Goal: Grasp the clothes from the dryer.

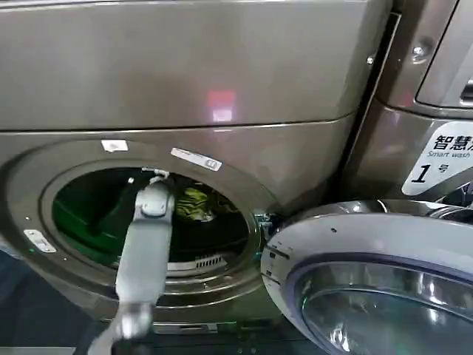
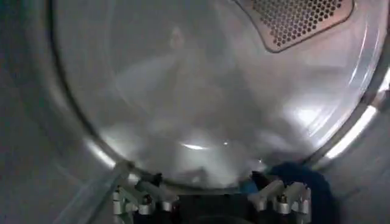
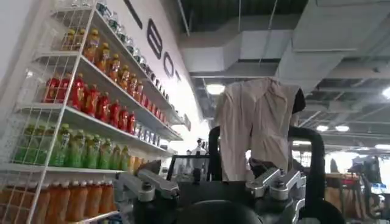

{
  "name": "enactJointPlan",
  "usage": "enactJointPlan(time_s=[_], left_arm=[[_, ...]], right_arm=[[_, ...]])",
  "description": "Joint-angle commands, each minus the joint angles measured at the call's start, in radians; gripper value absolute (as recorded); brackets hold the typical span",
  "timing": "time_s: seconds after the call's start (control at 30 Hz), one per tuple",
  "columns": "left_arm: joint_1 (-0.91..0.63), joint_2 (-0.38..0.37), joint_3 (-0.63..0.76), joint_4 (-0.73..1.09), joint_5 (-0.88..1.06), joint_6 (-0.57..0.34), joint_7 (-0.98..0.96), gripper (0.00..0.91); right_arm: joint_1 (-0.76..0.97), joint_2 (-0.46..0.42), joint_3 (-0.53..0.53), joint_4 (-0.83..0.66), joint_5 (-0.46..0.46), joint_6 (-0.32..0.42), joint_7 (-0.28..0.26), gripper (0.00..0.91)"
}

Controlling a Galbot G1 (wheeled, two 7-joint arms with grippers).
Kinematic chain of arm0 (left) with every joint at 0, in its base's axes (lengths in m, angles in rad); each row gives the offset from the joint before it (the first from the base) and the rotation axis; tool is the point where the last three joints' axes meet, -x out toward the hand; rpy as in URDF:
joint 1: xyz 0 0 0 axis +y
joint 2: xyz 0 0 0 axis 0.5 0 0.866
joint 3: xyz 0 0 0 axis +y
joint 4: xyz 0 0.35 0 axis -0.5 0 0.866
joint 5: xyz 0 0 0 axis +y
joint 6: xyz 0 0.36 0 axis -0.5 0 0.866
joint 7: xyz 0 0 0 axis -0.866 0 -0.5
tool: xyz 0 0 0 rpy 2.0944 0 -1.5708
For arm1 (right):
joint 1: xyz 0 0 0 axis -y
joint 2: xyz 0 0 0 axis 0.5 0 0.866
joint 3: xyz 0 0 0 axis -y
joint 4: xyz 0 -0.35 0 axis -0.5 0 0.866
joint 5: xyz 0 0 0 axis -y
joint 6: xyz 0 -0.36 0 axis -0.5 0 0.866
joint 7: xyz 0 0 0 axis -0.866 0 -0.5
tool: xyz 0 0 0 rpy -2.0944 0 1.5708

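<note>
The dryer takes up most of the head view, a bronze-grey front loader with its round mouth open and its glass door swung out to the robot's right, the door's lower part cut off by the picture edge. A second machine with a white "1" sticker stands just beside it on the right. The left arm reaches up from below and passes through the mouth into the drum, whose inner wall looks green and dark. The clothes, a small yellow-green bundle, lie inside the drum toward the back, just to the right of the arm's wrist; the left hand itself is hidden behind the wrist in this view. The left wrist view supplies the inside: the curved pale drum wall, a perforated vent panel and the left hand, its fingers spread wide apart with nothing between them. A dark blue piece of cloth sits just beside one finger; contact cannot be determined. The right wrist view faces away from the machines: the right hand is held open and empty, aimed at a room with shelves of bottled drinks and a pale beige cloth draped over a black frame.
</note>
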Motion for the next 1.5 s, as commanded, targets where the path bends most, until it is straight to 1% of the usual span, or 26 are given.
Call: enactJointPlan(time_s=[0.03, 0.07, 0.1, 0.13, 0.17, 0.33, 0.43, 0.5, 0.57, 0.67, 0.9, 1.03, 1.13, 1.3, 1.5], left_arm=[[-0.043, 0.013, -0.011, 0.024, 0.524, -0.381, 0.464, 0.907], [-0.045, 0.019, 0.000, 0.021, 0.537, -0.395, 0.499, 0.907], [-0.050, 0.029, 0.008, 0.021, 0.521, -0.432, 0.575, 0.907], [-0.053, 0.032, 0.013, 0.020, 0.486, -0.435, 0.624, 0.907], [-0.059, 0.034, 0.015, 0.021, 0.444, -0.450, 0.718, 0.907], [-0.069, 0.031, 0.015, 0.024, 0.407, -0.482, 0.840, 0.907], [-0.081, 0.031, 0.013, 0.042, 0.412, -0.518, 0.860, 0.907], [-0.092, 0.034, 0.013, 0.064, 0.414, -0.517, 0.859, 0.907], [-0.102, 0.035, 0.020, 0.081, 0.413, -0.489, 0.858, 0.907], [-0.108, 0.035, 0.031, 0.113, 0.406, -0.471, 0.857, 0.907], [-0.140, 0.036, 0.031, 0.236, 0.368, -0.440, 0.817, 0.907], [-0.145, 0.047, 0.030, 0.265, 0.393, -0.420, 0.743, 0.907], [-0.160, 0.045, 0.021, 0.308, 0.464, -0.393, 0.653, 0.907], [-0.173, 0.050, 0.016, 0.341, 0.510, -0.393, 0.529, 0.907], [-0.192, 0.046, 0.014, 0.389, 0.506, -0.427, 0.469, 0.907]], right_arm=[[-0.004, 0.000, 0.001, 0.004, 0.000, 0.000, 0.000, 0.907], [-0.009, 0.002, 0.003, 0.002, -0.001, 0.004, -0.001, 0.907], [-0.010, 0.003, 0.003, 0.001, -0.002, 0.007, -0.001, 0.907], [-0.009, 0.004, 0.001, 0.001, -0.006, 0.008, -0.001, 0.907], [-0.007, 0.006, -0.002, 0.003, -0.011, 0.008, -0.001, 0.907], [0.000, 0.009, -0.015, 0.011, -0.015, 0.008, -0.001, 0.907], [-0.005, 0.013, -0.014, 0.011, -0.016, 0.012, -0.002, 0.907], [-0.006, 0.015, -0.014, 0.007, -0.016, 0.015, -0.002, 0.907], [-0.003, 0.016, -0.017, 0.006, -0.017, 0.016, -0.002, 0.907], [0.002, 0.020, -0.024, 0.009, -0.020, 0.017, -0.002, 0.907], [0.004, 0.027, -0.034, 0.010, -0.026, 0.022, -0.005, 0.907], [0.003, 0.030, -0.038, 0.007, -0.028, 0.029, -0.007, 0.907], [0.010, 0.035, -0.048, 0.011, -0.032, 0.030, -0.008, 0.907], [0.011, 0.040, -0.053, 0.010, -0.034, 0.036, -0.009, 0.907], [0.013, 0.048, -0.061, 0.016, -0.036, 0.038, -0.009, 0.907]])
